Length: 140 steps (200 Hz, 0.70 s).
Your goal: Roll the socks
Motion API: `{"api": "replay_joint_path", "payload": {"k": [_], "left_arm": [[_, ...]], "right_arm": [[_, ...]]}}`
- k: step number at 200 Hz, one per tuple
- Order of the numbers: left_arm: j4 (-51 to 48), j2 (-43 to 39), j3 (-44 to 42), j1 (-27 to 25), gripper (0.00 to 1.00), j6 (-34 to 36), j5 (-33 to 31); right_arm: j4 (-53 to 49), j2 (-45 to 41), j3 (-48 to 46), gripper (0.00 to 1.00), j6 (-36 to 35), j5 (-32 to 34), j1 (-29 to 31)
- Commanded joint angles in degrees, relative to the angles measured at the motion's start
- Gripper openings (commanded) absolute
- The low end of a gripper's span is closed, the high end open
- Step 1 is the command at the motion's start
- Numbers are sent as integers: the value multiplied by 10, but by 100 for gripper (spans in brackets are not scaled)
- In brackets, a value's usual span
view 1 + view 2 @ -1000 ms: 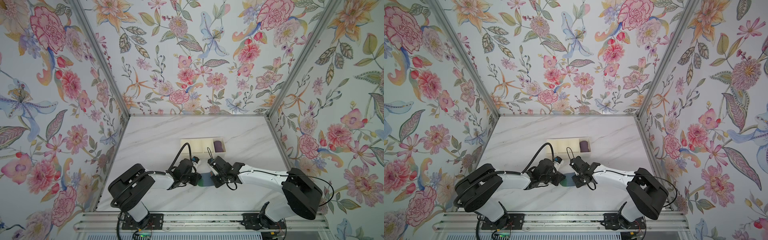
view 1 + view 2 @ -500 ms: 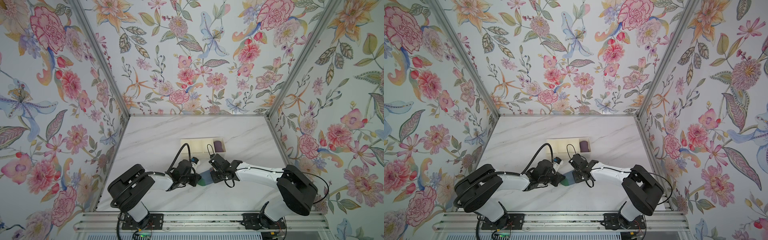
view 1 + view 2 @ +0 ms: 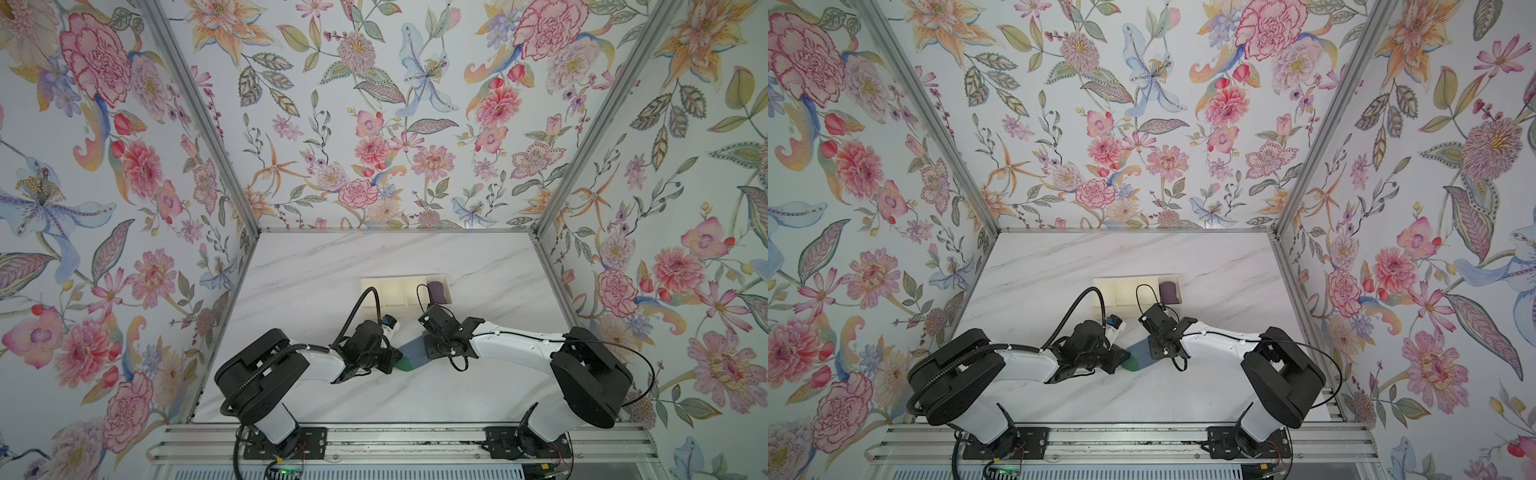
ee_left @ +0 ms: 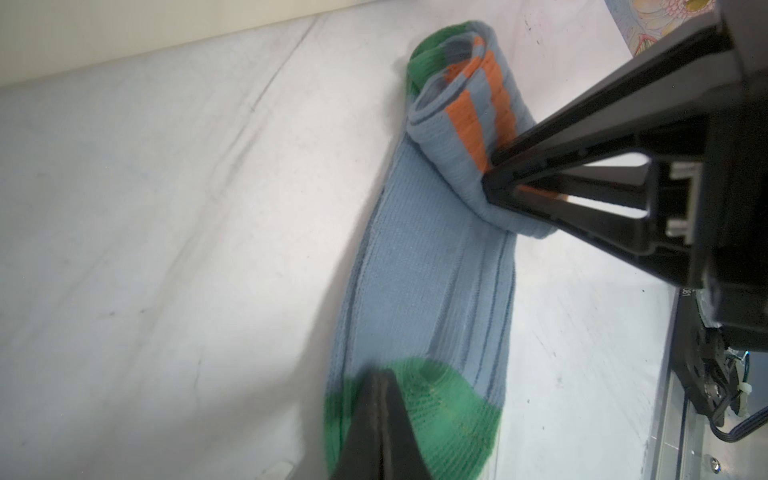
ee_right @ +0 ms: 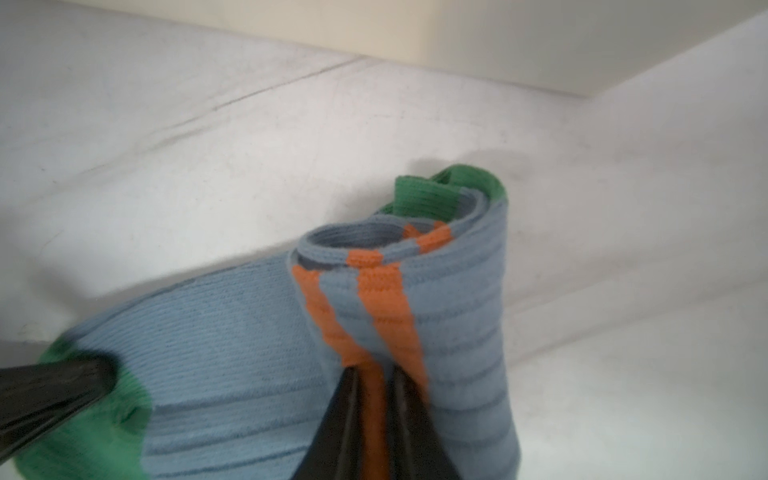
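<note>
L fingers: my L gripper [image 4: 380,380] is closed tight, pads together. The tips are down on the green toe of the socks [image 4: 424,282]. Can't tell if any fabric is pinched btwn them.
R fingers: my R gripper [image 5: 370,370] is clamped on the rolled part, w/ an orange stripe caught btwn the two fingers.
Socks: blue-grey ribbed socks [image 3: 409,353] lie on the marble tabletop [image 3: 332,270], lower middle of both top views, btwn my two wrists. The green toe sits at the lower left end, next to my L fingertips. The flat stretch runs up and to the right toward my R wrist.
Roll: partway done. The wrist views show a loose coil w/ two orange stripes across it and a green patch, prob. the heel, at its far end. The foot part lies flat and unrolled as far as the toe. In the top views my R wrist covers the coil.
Tray: a cream divided tray [image 3: 399,286] sits just above my grippers, centre of both top views, apart from the socks.
Other bundle: a dark purple rolled bundle [image 3: 436,291] sits in the tray's right-end compartment.
</note>
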Motion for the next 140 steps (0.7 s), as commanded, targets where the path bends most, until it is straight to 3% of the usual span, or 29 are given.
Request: {"api": "replay_joint_path", "payload": {"k": [1,38,140], "left_arm": [[-124,25,-33,6,0,7,-9],[-135,22,-24,8,0,14,-9],[-214,-4,84,17,0,57,-5]], "right_arm": [[-10,24,-6,19,11,11,-6],[13,36,-8,19,0,-40,3],[72,-21,-49,38,-3,-156,-11]]}}
